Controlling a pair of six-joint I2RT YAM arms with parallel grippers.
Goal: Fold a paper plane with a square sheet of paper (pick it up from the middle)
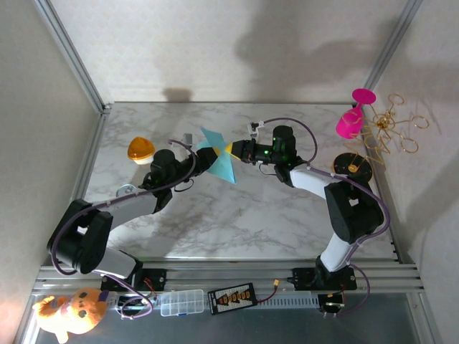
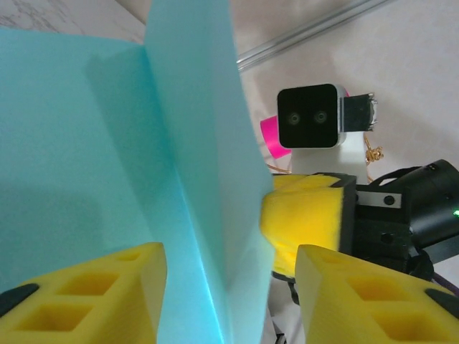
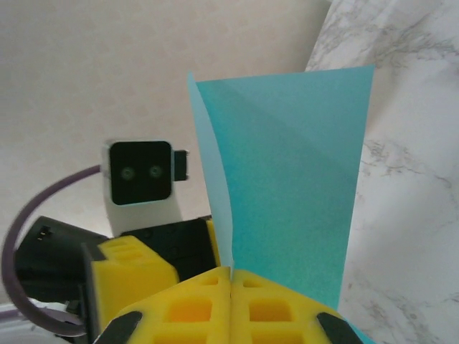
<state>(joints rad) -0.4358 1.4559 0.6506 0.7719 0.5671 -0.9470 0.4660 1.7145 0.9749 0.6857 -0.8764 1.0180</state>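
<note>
Reaching inward from both sides, my arms meet over the table (image 1: pixel 237 208), elbows bent. My right tool (image 1: pixel 231 148) is pinched tight on the creased square sheet of paper (image 1: pixel 219 163), held upright to the right of the orange dome (image 1: pixel 140 149). My left tool (image 1: pixel 201 159) straddles its fold, fingers half apart.

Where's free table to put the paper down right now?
Widest bare marble: near-centre, between left arm and right arm, near side of the paper. Also the back strip between orange dome and pink object. Crowded: right back corner with pink object, gold wire pieces, black disc.
</note>
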